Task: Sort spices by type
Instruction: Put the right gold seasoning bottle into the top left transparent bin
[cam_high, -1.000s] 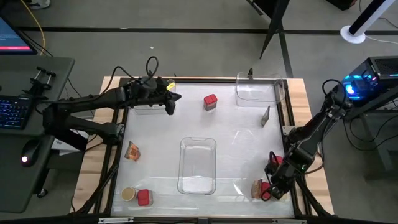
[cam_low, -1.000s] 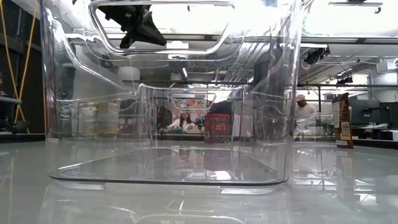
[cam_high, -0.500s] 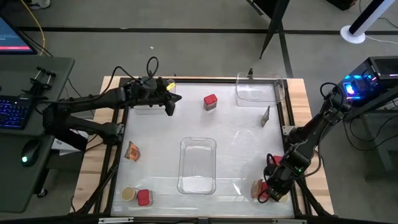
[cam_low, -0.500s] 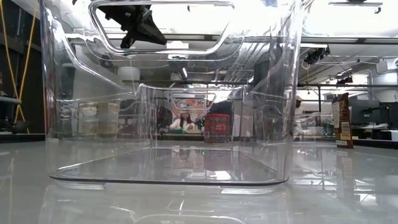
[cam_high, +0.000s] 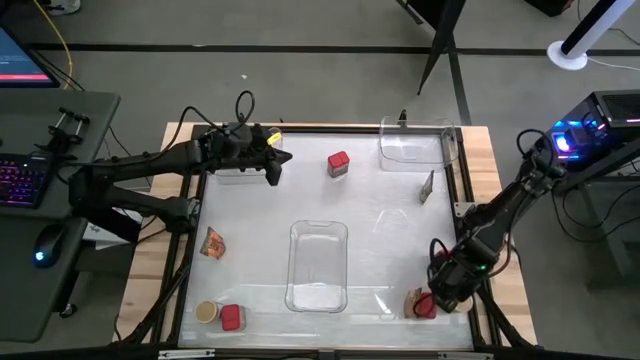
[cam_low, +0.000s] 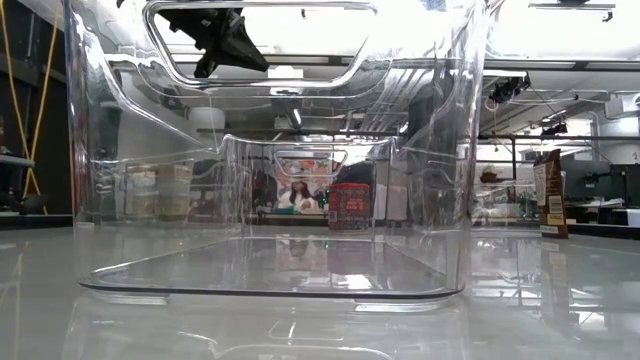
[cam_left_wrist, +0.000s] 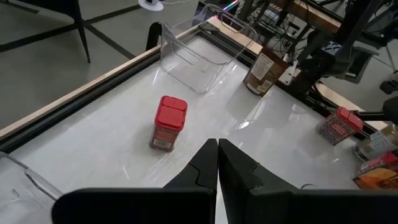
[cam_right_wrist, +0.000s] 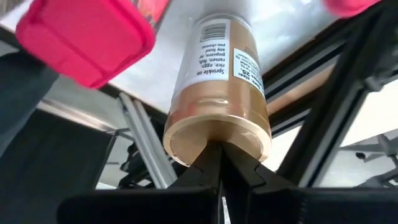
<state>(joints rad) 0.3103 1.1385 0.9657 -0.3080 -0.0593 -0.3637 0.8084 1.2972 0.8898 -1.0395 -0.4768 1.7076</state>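
Right gripper (cam_high: 443, 293) is at the near-right corner of the table (cam_high: 380, 225), fingers pinched together with nothing between them; in its wrist view the closed tips sit right at the tan lid of a round jar (cam_right_wrist: 217, 93), can't tell if they touch it, and a red box (cam_right_wrist: 87, 37) is just beside that jar. Left gripper (cam_high: 275, 168) hangs over the far-left part of the table, also closed and empty, tips (cam_left_wrist: 217, 158) meeting and pointing toward the lone red container (cam_left_wrist: 169, 122) standing upright near the far edge. Other spices: foil packet (cam_high: 212, 241) on the left side, another jar (cam_high: 206, 312) and a red box (cam_high: 231, 318) side by side at the near-left corner. One clear tray (cam_high: 318, 265) in the middle, another (cam_high: 415, 145) at the far right; both look empty
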